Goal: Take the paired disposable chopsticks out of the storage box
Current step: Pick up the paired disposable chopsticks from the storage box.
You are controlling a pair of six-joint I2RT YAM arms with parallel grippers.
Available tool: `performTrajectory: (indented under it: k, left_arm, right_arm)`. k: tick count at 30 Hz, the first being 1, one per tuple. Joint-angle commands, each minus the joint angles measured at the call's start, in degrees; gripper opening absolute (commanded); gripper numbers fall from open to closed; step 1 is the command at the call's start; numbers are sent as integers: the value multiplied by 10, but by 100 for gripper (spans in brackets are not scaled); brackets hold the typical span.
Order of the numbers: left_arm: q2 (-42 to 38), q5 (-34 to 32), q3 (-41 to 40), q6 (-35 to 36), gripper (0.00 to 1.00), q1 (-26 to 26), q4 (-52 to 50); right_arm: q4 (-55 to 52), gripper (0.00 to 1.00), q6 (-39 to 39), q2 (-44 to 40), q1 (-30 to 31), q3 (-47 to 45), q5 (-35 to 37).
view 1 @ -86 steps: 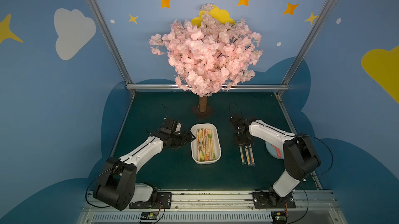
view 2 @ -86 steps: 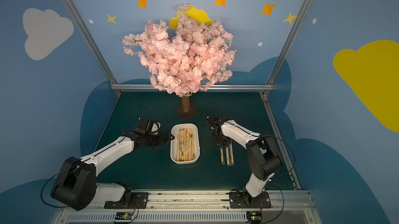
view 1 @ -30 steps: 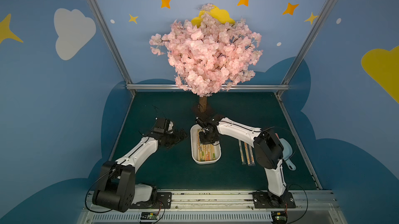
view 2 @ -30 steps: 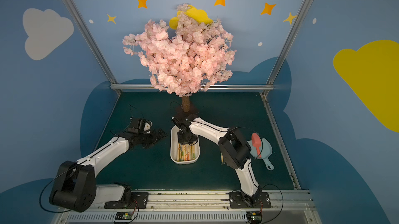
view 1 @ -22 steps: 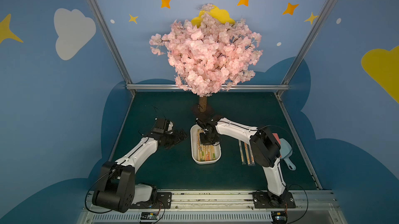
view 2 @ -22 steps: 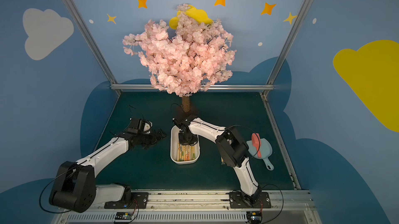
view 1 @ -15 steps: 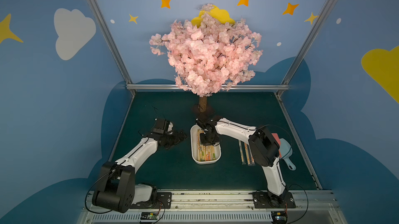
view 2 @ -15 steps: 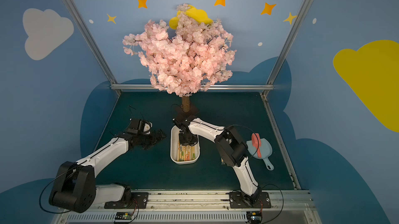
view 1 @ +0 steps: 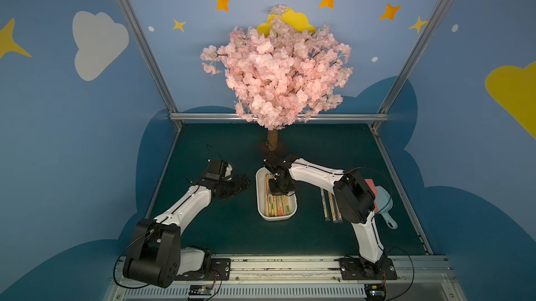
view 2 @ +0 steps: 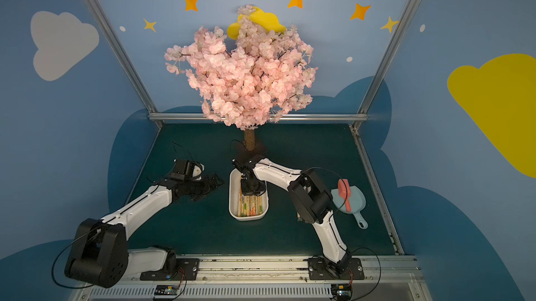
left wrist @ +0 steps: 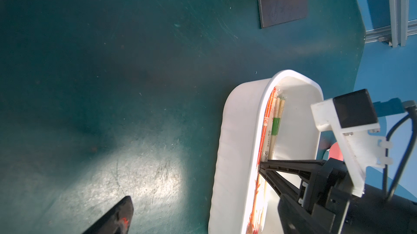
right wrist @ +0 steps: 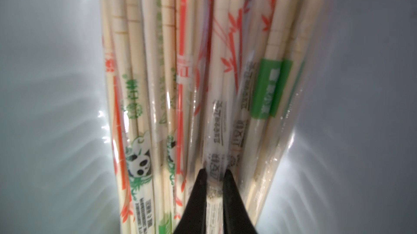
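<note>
Right wrist view sits almost on top of the pile. The right gripper [right wrist: 215,176] has its two black fingers pressed against either side of one black-printed sleeve among the paired disposable chopsticks [right wrist: 158,86]. It is clamped on that pair, with neighbouring sleeves crowding both fingers. The pale walls of the storage box [right wrist: 45,86] stand close against the bundle on both sides.

In both top views the box [view 1: 261,201] [view 2: 232,198] lies mid-mat, its long sides running away from the front rail [view 1: 275,264]. The right gripper [view 1: 279,195] reaches down over its far half, so the near ends of the chopsticks [view 1: 278,209] lie uncovered.

The left gripper [view 1: 245,182] hovers just beside the box's left rim without touching it, jaws spread wide and nothing between them. One of its fingers [left wrist: 121,212] pokes into the left wrist view over bare green mat [left wrist: 112,86].

That mat [view 1: 220,227] is open to the left of the box and in front of it. To the right, loose pairs [view 1: 325,206] lie parallel on the mat between the box and a light-blue scoop [view 1: 384,201] near the right edge. The right arm's elbow hangs partly over them. The trunk of the blossom tree [view 1: 272,140] stands just beyond the box's far end
</note>
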Motion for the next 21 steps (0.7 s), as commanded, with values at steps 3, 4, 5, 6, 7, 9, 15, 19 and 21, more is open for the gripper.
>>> performTrajectory:
  k: [3, 4, 5, 6, 7, 9, 15, 19, 21]
  left_arm:
    - [-11, 7, -4, 5, 100, 3, -10]
    - [-11, 7, -3, 5, 100, 2, -10]
    - [-10, 7, -3, 6, 100, 3, -12]
    - [-11, 7, -3, 7, 100, 3, -12]
    - [-12, 6, -3, 7, 100, 2, -13]
    - [-13, 5, -3, 8, 100, 3, -13]
    - [-10, 7, -1, 6, 100, 3, -11]
    - [-9, 8, 2, 7, 100, 3, -12]
    - [-10, 10, 5, 8, 100, 3, -13]
  right_arm:
    - [-10, 10, -4, -46, -3, -13, -2]
    - [-10, 9, -3, -52, -3, -16, -2]
    - [-10, 9, -2, -60, -4, -19, -3]
    - [-10, 8, -2, -65, -4, -20, -3]
    - [-10, 8, -1, -70, -5, -22, -3]
    - [-10, 8, -1, -81, -7, -23, -5]
    - [4, 7, 7, -107, -18, -25, -30]
    - [21, 6, 10, -128, -31, -32, -56]
    - [43, 6, 11, -144, -39, -46, -79]
